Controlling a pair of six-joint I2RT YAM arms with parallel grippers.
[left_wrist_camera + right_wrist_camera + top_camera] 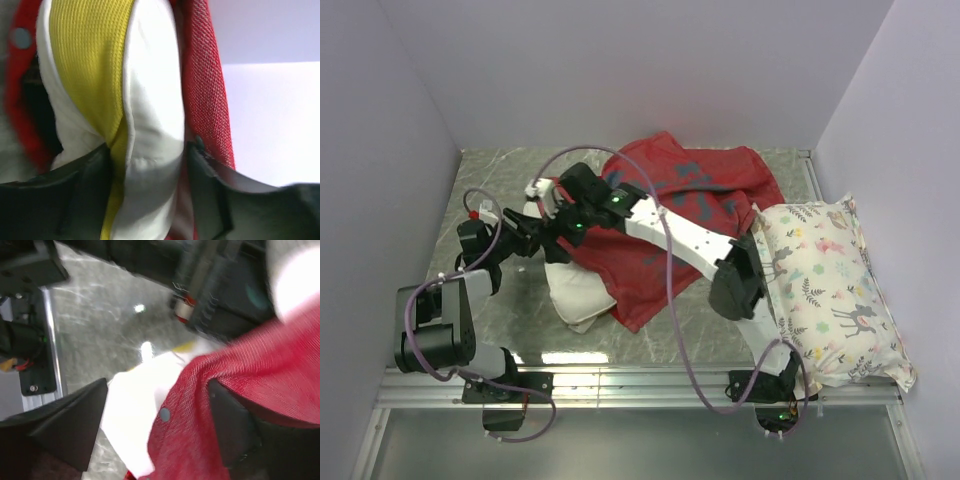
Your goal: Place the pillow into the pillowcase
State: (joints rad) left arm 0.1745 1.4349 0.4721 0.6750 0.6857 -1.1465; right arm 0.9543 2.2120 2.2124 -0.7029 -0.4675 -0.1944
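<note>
Up on the grey marbled table (650, 345), things were pretty cramped: plain pale walls (620, 60) on three sides and a metal rail (640, 385) along the near edge. A floral pillow (830, 280) lay along the right wall, its long side running near to far, just beside the red stuff but not part of it.

The pillowcase (720, 190) sat mid-table, duller side with the grey marks facing up. Its long axis ran on a diagonal from far right to near left, with the mouth at the near-left end. The pillow (578, 295) was partway inside, with a white lump of it poking out of that mouth toward the left arm's base. How much was already inside I couldn't tell, since the red fabric covered it.

From the left wrist cam, the left gripper (150, 150) had a finger on each side of the pillow's edge, with the yellow strip (90, 65) running straight away from the camera and red hem alongside it. Whether it was actually squeezing, no idea.

The right gripper (157, 390) had its fingers spread wide. White pillow and the red hem with a small snap button (164, 414) sat in the gap, and nothing was pinched.
</note>
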